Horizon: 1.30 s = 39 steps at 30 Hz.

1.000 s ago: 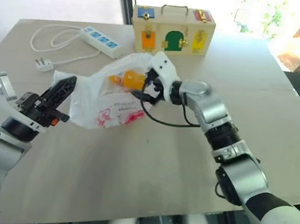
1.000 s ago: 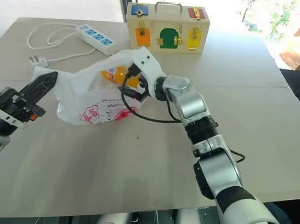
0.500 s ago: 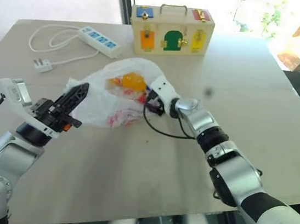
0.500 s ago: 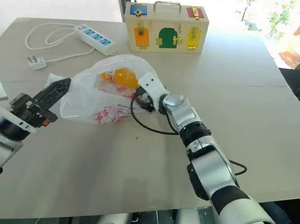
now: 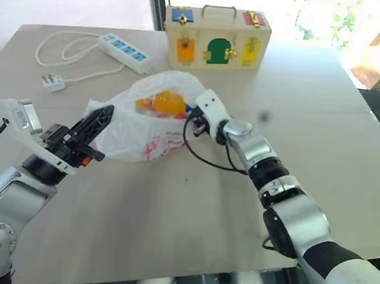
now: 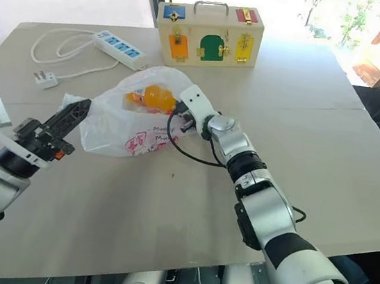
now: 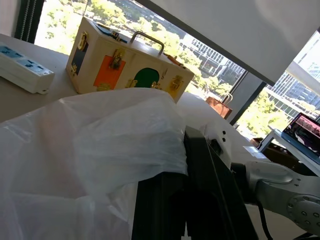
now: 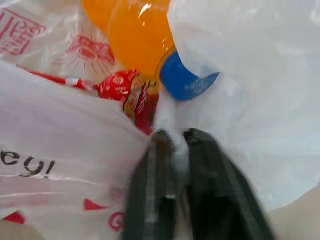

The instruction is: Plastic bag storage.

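Observation:
The plastic bag [image 5: 142, 132], thin, white and crinkly with red print, lies slumped on the table between my two grippers. Through its film I see an orange bottle [image 8: 135, 37] with a blue cap [image 8: 185, 77] and a red packet [image 8: 127, 87]. My left gripper [image 5: 105, 112] is shut on the bag's left edge, and the plastic [image 7: 100, 150] drapes over its black fingers [image 7: 210, 180]. On the bag's right side my right gripper [image 5: 194, 119] is shut, with a fold of the film pinched between its fingers [image 8: 205, 165].
A wooden lock box [image 5: 218, 37] stands at the back of the table. A white power strip [image 5: 126, 48] with its cable and plug [image 5: 54, 82] lies at the back left. A black cable [image 5: 205, 159] loops from my right wrist onto the table.
My right gripper has sunk toward the table and closed on the bag's right side. The bag, held up a second ago, has slumped lower. My left gripper keeps its hold.

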Motion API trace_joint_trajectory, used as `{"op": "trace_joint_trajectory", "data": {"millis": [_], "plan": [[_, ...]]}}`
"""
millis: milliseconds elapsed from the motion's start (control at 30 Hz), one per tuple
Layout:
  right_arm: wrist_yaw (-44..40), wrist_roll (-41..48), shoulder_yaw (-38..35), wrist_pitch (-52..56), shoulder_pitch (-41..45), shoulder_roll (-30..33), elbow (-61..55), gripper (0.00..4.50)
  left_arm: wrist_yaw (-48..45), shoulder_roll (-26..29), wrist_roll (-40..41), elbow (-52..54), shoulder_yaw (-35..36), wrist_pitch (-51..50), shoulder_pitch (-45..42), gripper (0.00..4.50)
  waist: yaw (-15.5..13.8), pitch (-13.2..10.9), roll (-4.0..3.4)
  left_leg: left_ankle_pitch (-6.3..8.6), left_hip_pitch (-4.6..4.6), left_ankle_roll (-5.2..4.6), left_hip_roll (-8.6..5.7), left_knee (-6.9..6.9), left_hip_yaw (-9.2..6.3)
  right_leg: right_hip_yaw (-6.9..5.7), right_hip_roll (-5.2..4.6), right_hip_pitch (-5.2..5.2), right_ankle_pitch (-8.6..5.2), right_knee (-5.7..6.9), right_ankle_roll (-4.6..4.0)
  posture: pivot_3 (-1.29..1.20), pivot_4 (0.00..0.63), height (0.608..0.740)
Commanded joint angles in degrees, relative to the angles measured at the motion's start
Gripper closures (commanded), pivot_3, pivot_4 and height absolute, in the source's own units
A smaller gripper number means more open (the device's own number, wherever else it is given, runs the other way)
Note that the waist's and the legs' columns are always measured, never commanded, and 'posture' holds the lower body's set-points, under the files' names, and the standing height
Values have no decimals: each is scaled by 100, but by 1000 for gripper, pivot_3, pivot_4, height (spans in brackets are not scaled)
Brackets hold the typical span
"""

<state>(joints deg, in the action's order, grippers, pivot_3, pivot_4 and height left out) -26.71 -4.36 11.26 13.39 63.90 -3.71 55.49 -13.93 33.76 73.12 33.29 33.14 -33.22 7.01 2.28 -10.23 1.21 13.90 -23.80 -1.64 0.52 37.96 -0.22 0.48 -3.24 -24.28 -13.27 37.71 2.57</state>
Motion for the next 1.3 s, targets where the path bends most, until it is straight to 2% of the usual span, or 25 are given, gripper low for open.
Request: {"op": "trace_joint_trajectory", "data": {"millis": [33,233,367,433,567,700,800,933,1033,1067,1100,1167,1267,1300], "plan": [[-219,69,-68,156,-112,201,-717,4478,-53,37,-74,140,49,88,49,4500,-7,0,0,0,0,0,0,0,0,-1,0,0,0,0,0,0,150,739],[-955,379,49,1261,-986,580,-2952,4478,-67,17,-117,112,10,90,37,4500,-12,0,0,1,-1,-2,0,-2,-1,-1,-1,0,0,-4,0,0,150,739],[-966,881,-346,806,-1492,667,-4617,4478,-80,9,-126,69,15,103,13,4500,-11,-1,-1,2,-1,-3,1,-2,-1,-1,0,0,0,-3,1,0,150,739],[-934,1208,-542,904,-1651,635,-5257,4478,-90,9,-135,40,7,106,-13,4500,-15,-1,-1,2,-2,-4,1,-2,-2,-2,1,0,0,-2,1,0,150,739],[-973,1712,-644,1218,-2022,727,-6243,4478,-113,11,-173,-33,-55,106,-128,4500,-33,1,1,2,2,-4,2,-2,-3,-3,2,3,0,-3,2,0,150,739],[-1010,1691,-381,1596,-2364,1047,-6479,4478,-175,-1,-227,-122,-117,92,-203,4500,-54,1,2,2,2,-4,0,1,-2,-3,0,4,0,-2,2,0,150,739],[-1406,1977,-172,2054,-2405,1317,-6687,3855,-236,18,-251,-163,-194,62,-265,4500,-54,1,1,1,4,-4,-1,2,1,-1,1,5,0,0,1,0,150,739],[-1959,2206,-56,2288,-2293,1953,-7031,2114,-261,33,-255,-193,-188,64,-297,4500,-43,0,1,2,4,-4,2,2,1,0,5,4,-1,-1,1,0,150,739],[-2271,2454,-109,2433,-2062,2345,-7258,583,-298,-2,-233,-124,-213,47,-230,4500,-47,1,1,2,3,-6,1,3,2,1,3,5,-1,-4,2,0,150,739],[-2271,2506,-139,2472,-1919,2382,-7281,266,-323,-10,-221,-93,-233,37,-195,4500,-37,0,1,2,4,-6,1,3,2,0,3,5,-1,-4,2,0,150,739],[-2205,2508,-154,2487,-1737,2358,-7261,106,-345,-22,-218,-61,-261,27,-158,4500,-25,-1,-1,2,4,-6,3,3,2,1,5,4,-1,-2,2,0,150,739],[-2077,2465,-104,2454,-1471,2269,-7180,106,-365,-47,-237,-29,-309,27,-118,4500,-7,-1,-1,2,6,-6,6,3,5,5,9,3,-1,1,2,0,150,739],[-2063,2226,236,2243,-1165,2145,-6944,106,-364,-87,-315,-26,-404,64,-119,4500,-16,1,2,2,6,-5,7,3,2,2,11,3,-1,2,1,0,150,739],[-2053,1806,593,1885,-1046,2164,-6673,106,-353,-106,-329,-32,-437,80,-148,4500,-18,2,3,2,6,-5,7,3,1,1,11,4,-1,1,1,0,150,739]]}}
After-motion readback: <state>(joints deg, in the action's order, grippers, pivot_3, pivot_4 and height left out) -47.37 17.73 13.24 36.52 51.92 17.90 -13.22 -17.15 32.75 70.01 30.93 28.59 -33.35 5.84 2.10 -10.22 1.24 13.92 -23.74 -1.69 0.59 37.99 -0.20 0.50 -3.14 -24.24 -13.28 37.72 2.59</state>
